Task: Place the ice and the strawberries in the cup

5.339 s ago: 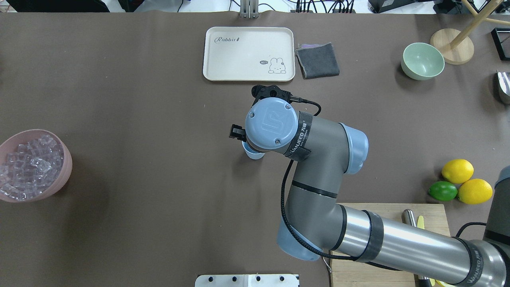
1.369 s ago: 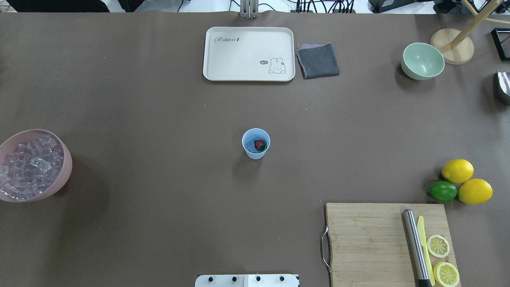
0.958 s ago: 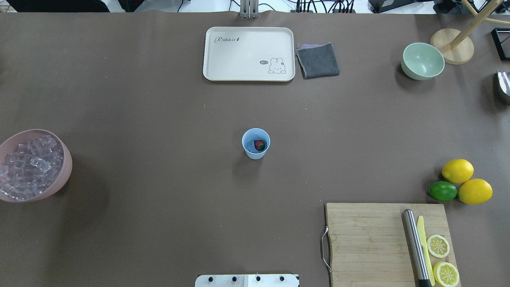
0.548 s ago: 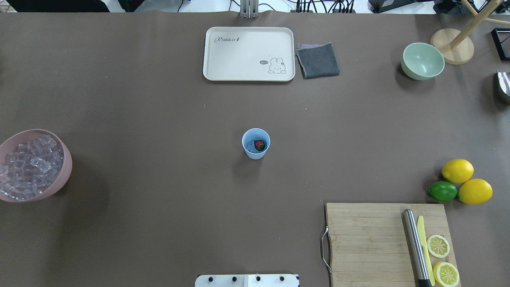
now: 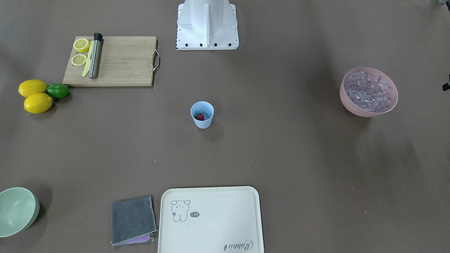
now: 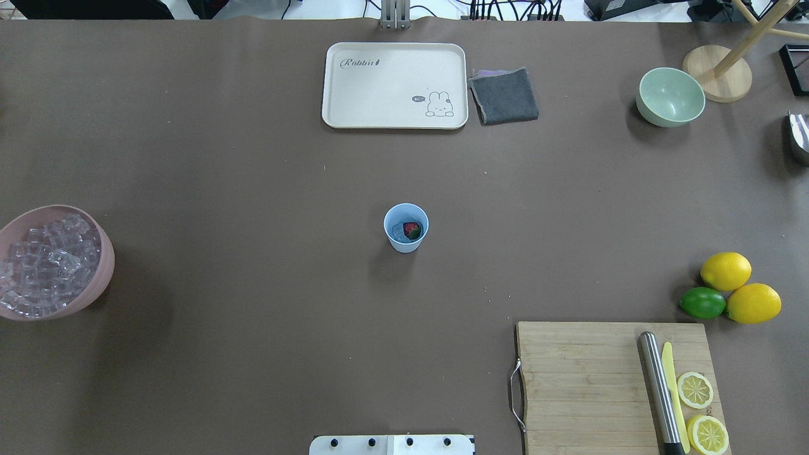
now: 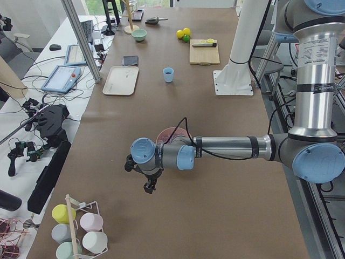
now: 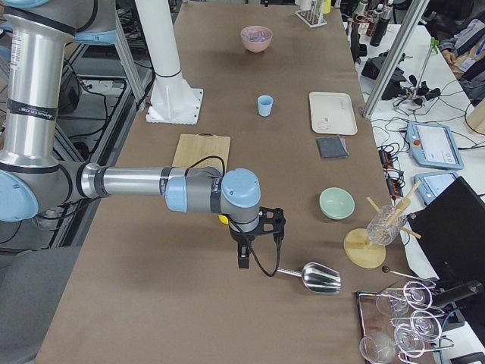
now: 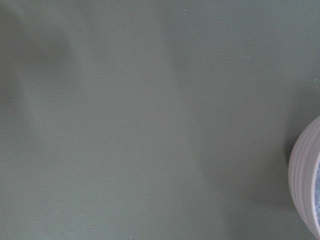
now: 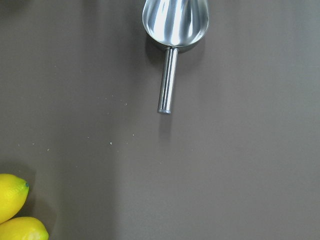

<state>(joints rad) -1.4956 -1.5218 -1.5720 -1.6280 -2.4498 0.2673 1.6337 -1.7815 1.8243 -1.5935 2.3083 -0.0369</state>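
The light blue cup (image 6: 406,243) (image 5: 202,123) stands upright mid-table. Inside it lie a red strawberry (image 6: 411,229) (image 5: 199,117) and a clear piece of ice (image 6: 397,232). More ice (image 6: 44,265) (image 5: 368,92) is heaped in the pink bowl (image 6: 104,278) (image 5: 351,107) at the table's left end. Neither arm shows in the overhead view. My left gripper (image 7: 149,186) hangs beside the pink bowl in the exterior left view. Beyond the lemons, my right gripper (image 8: 243,258) hangs near a metal scoop (image 8: 318,277) (image 10: 175,22). I cannot tell whether either is open or shut.
At the far edge lie a cream tray (image 6: 395,120) and a grey cloth (image 6: 504,96). A pale green bowl (image 6: 671,98) and a wooden stand (image 6: 717,72) stand at the far right. Two lemons (image 6: 725,270) and a lime (image 6: 702,303) sit beside a cutting board (image 6: 581,385).
The right arm, over the cup 5.3 s ago, has left the overhead view, and the strawberry now shows in the cup. Nothing has moved in the last second.
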